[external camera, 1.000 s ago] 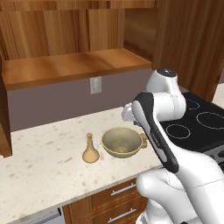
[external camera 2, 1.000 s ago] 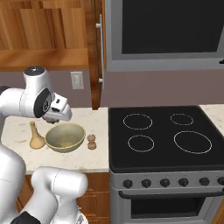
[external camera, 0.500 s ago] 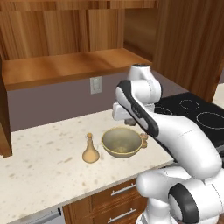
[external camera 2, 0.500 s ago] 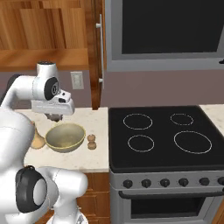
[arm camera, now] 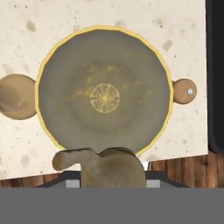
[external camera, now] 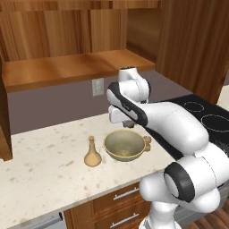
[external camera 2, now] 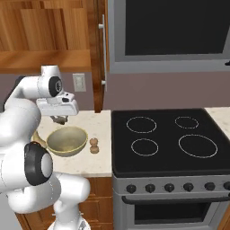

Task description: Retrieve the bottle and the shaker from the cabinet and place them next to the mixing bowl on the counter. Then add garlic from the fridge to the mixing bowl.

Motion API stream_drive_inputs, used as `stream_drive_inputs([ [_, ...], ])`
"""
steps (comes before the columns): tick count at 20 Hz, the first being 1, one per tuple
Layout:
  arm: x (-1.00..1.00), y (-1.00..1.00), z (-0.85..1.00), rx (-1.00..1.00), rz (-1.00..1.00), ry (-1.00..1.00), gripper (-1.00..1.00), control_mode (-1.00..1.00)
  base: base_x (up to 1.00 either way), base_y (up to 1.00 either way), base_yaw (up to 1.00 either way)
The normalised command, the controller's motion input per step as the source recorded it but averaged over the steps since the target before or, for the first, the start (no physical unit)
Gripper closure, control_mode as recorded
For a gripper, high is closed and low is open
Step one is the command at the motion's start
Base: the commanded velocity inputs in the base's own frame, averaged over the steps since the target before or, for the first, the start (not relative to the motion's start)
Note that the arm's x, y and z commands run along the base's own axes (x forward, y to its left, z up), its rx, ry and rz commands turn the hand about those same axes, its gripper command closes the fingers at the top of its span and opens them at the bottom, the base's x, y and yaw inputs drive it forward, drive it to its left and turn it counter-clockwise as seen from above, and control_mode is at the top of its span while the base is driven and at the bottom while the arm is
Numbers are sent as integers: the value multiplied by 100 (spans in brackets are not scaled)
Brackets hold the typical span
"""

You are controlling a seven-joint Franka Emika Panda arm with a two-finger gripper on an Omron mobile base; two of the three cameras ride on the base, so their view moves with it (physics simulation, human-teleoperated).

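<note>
Now bottle (external camera: 92,153) and shaker (external camera 2: 94,145) flank mixing bowl (arm camera: 103,94) on bench (external camera: 40,174); fingers (arm camera: 72,160) grip garlic (arm camera: 109,167) above bowl; drop pending.

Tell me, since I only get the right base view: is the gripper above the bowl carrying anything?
Observer: Yes. In the hand view, the gripper is shut on a garlic bulb, over the near rim of the bowl.
Operator: Anything in the bowl yet?
Observer: No. From above, its inside is bare.
Operator: The arm blocks the bowl's left side. Is the bottle there?
Observer: Yes. In the left base view, the bottle stands upright on the counter beside the bowl, opposite the shaker.
</note>
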Motion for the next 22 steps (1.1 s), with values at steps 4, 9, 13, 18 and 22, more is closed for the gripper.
stream_drive_inputs([
  [4, 11, 0, -41, 0, 0, 0, 100, -100, 0, 0, 0],
  [9, 0, 0, -32, 0, 0, -9, 100, -100, 0, 0, 0],
  [13, 0, 0, -24, 0, 0, -21, 100, -100, 0, 0, 0],
  [18, 0, 0, -26, 4, 0, -21, 100, -100, 0, 0, 0],
  [22, 3, 0, -14, 4, 0, -10, 100, -100, 0, 0, 0],
])
